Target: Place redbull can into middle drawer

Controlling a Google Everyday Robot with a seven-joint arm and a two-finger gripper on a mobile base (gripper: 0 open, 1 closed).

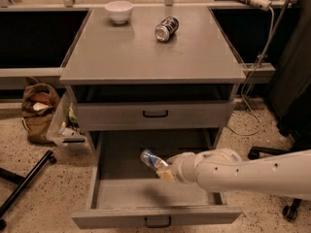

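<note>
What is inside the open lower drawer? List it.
Only the can, tilted, held by the tool over the bare grey floor of the drawer. The arm covers the floor's right side; what lies there cannot be seen.

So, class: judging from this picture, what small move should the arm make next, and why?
Probably lower the gripper a little into the middle drawer. Its jaws hold the redbull can tilted above the open drawer's floor, so it likely isn't resting there yet.
</note>
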